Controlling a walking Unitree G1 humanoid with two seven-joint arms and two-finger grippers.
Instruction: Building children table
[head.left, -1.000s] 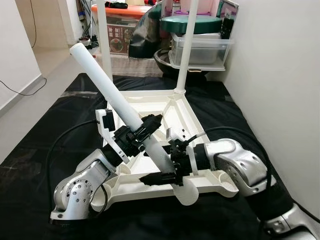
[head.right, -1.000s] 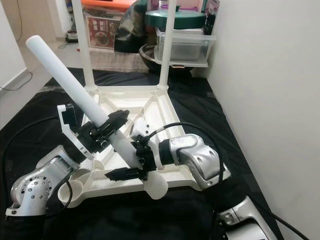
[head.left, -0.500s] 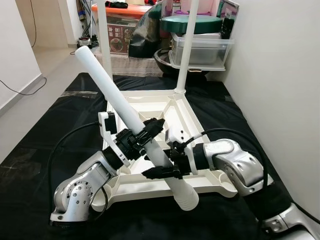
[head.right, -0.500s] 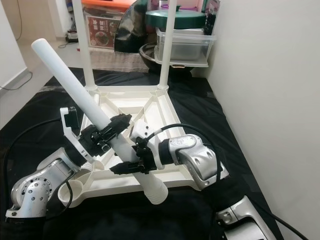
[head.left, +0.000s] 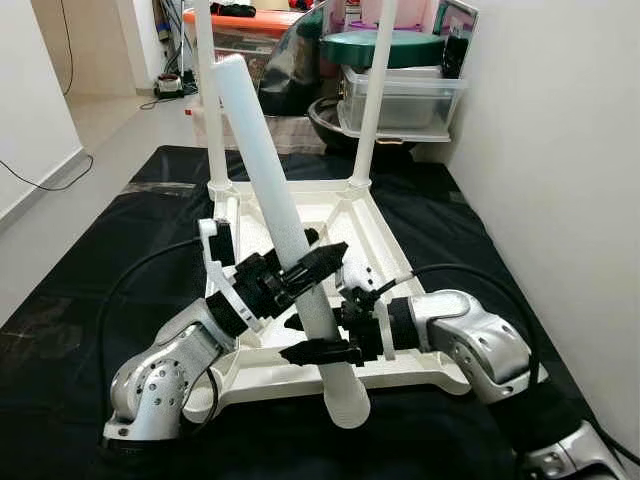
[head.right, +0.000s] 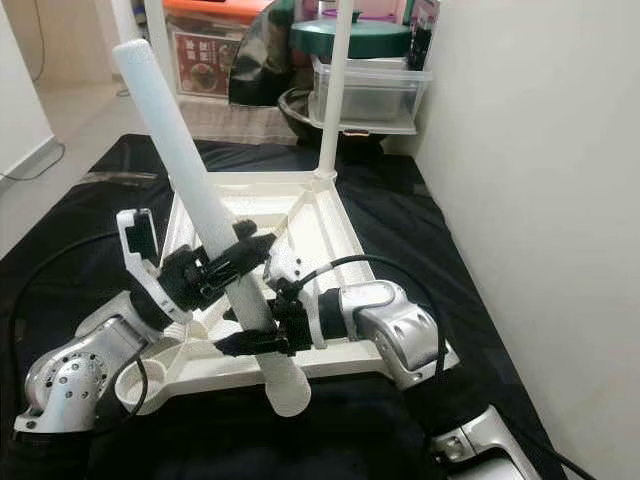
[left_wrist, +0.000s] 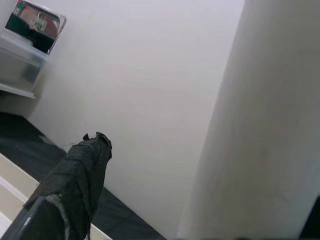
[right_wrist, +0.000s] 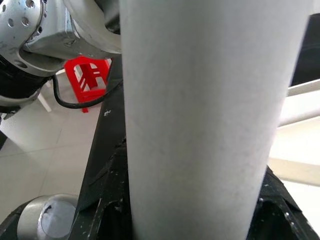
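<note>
A white upturned table top (head.left: 372, 226) lies on a black mat, with two white legs (head.left: 207, 100) (head.left: 372, 110) standing in its far corners. A third loose white leg (head.left: 275, 190) slants steeply over the near edge, its lower end hanging just past the rim. My left gripper (head.left: 312, 262) is shut on this leg at mid-length. Just below it, my right gripper (head.left: 322, 352) is shut on the same leg. In the right wrist view the leg (right_wrist: 210, 115) sits between both black fingers (right_wrist: 107, 195). An open round corner socket (head.right: 138, 384) shows at the near left.
A clear plastic tub (head.left: 400, 95) and stacked boxes stand behind the table top. A white wall (head.left: 550, 150) runs close along the right. The black mat (head.left: 110, 230) reaches out to the left. A red stool (right_wrist: 90, 82) appears in the right wrist view.
The held leg has swung more upright: its top end moved right, its lower end moved left along the near rim. My left gripper opened around it, and my right gripper closed on it.
</note>
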